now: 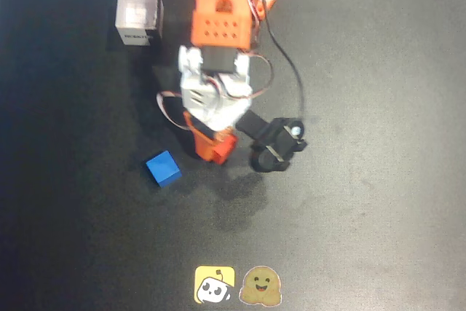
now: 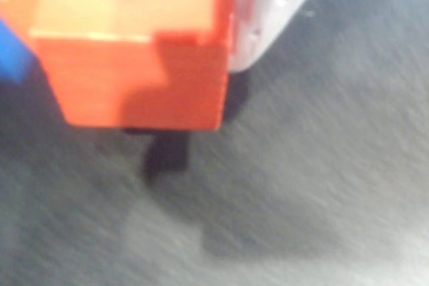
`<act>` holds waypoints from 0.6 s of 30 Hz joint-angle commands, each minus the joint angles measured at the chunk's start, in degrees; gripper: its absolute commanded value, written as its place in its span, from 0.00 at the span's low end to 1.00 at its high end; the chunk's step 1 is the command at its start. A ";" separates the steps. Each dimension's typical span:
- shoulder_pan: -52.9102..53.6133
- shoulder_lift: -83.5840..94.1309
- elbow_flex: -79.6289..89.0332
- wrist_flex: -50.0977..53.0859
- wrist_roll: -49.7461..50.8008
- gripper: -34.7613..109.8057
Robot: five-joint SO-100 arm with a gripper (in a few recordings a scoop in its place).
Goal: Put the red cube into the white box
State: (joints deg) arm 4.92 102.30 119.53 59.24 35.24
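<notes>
Black matte table (image 1: 378, 216) bears white box (image 1: 138, 14), blue cube (image 1: 163, 168).

Open dark surface (image 1: 378, 216) lying free on the right and lower areas in the overhead view, blue cube (image 1: 163, 168) sitting just left of the end effector (image 1: 215, 143), white box (image 1: 138, 14) standing well apart at upper left, bare surface lying between them, two stickers (image 1: 239, 285) lying flat at the bottom edge.

Blue cube (image 1: 163, 168), two stickers (image 1: 237, 285), black table (image 1: 378, 209)
</notes>
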 commanded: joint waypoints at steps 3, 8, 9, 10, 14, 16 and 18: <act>3.16 6.15 -6.42 4.92 1.85 0.24; 7.65 11.16 -6.42 5.98 4.31 0.24; 8.70 11.51 -6.68 6.24 4.57 0.24; 10.02 12.04 -6.59 7.03 6.06 0.24; 13.80 15.03 -5.98 8.96 9.58 0.24; 15.29 16.96 -5.54 9.49 10.99 0.24; 17.49 18.54 -5.19 11.51 13.89 0.24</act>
State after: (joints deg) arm 19.95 117.25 115.75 69.17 46.32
